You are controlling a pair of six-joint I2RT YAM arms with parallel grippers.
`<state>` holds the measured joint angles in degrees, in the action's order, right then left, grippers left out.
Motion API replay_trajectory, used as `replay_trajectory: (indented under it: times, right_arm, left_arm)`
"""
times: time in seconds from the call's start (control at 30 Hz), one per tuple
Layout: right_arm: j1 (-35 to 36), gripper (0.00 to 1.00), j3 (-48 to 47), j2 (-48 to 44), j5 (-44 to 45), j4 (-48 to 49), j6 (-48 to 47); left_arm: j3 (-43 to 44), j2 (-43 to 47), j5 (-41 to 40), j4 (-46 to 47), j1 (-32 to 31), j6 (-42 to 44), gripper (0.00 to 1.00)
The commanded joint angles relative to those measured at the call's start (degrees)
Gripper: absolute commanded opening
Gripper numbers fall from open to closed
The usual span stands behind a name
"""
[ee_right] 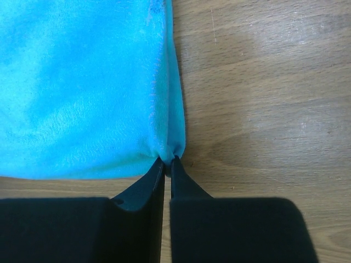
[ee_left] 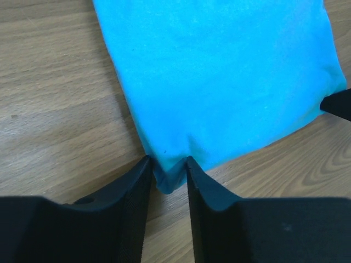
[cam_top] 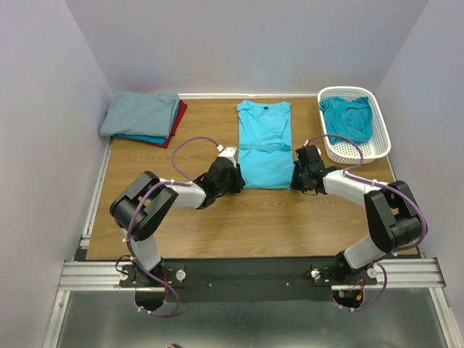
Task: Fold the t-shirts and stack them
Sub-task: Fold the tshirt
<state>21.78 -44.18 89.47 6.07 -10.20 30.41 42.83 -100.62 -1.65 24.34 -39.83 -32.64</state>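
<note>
A bright turquoise t-shirt lies flat in a long narrow fold at the table's middle, neck towards the back. My left gripper is at its near left corner. In the left wrist view the jaws have narrowed round that corner, and the cloth bunches between both fingertips. My right gripper is at the near right corner, and in the right wrist view it is pinched tight on the hem of the shirt. A deeper teal t-shirt lies crumpled in the basket.
A folded stack sits at the back left, grey-blue on top with red and blue edges showing beneath. The white lattice basket stands at the back right. Grey walls close in on the table's sides and back.
</note>
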Motion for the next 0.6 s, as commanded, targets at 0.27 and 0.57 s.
replay_trajectory:
  times: [0.27, 0.57]
  right_arm:
    - [-0.16, 0.0, 2.35, -1.75, 0.61, -1.67, -0.36]
    - [-0.16, 0.0, 3.49, -4.65, 1.67, -2.37, -0.35]
  left_arm:
    - [-1.52, -2.39, -2.3, -2.98, -1.04, 0.39, 0.0]
    - [-1.7, 1.12, -5.64, -6.4, -1.04, 1.97, 0.0]
